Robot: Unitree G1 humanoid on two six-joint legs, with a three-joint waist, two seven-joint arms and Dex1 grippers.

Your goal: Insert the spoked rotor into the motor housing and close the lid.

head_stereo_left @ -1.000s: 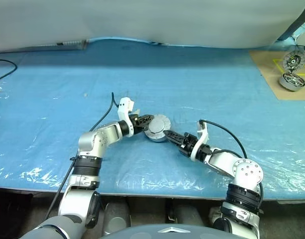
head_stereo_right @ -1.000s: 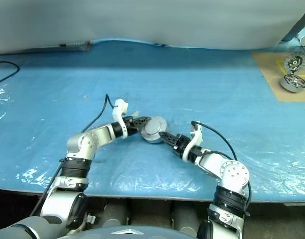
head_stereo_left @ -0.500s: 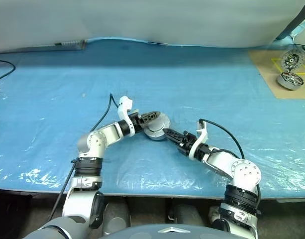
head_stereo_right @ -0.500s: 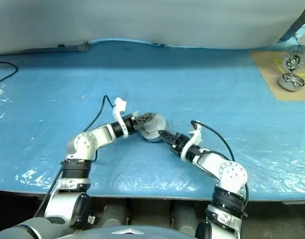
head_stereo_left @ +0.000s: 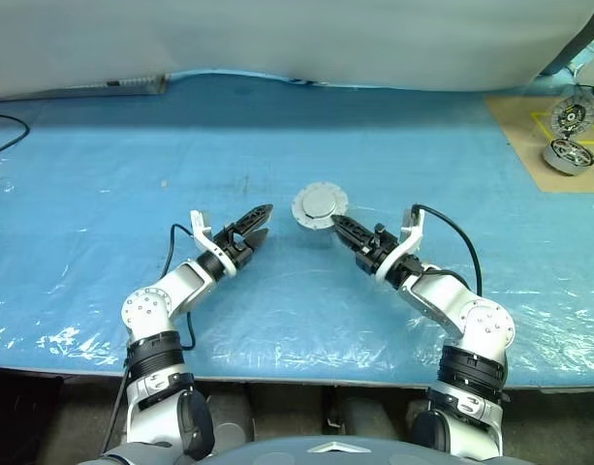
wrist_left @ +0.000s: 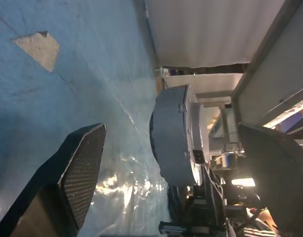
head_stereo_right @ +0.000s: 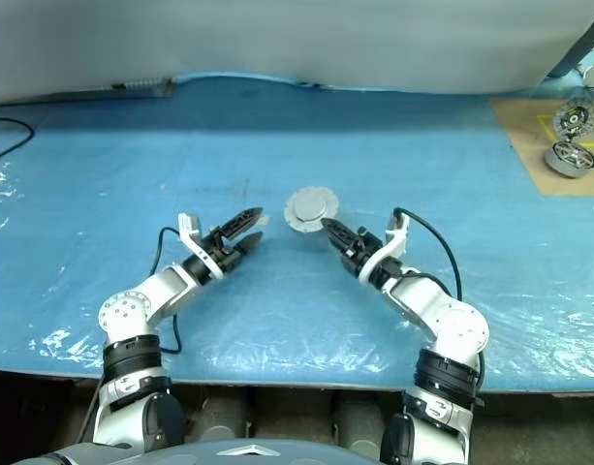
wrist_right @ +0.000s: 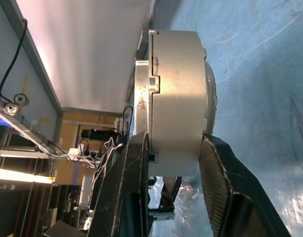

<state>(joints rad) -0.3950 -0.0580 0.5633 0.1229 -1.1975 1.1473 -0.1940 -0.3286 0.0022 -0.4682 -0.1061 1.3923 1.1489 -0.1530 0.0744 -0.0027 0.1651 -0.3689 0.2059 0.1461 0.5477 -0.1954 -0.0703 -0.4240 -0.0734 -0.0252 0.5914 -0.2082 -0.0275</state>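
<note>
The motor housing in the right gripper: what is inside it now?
The inside cannot be seen. The motor housing is shut by the lid, whose seam runs around its side, and the right gripper clamps it. Whether the spoked rotor sits inside is hidden.

Motor housing (head_stereo_left: 320, 205) interior hidden (lid closed).

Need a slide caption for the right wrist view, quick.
Right gripper clamps the closed motor housing across its thickness, held above the blue sheet.
</note>
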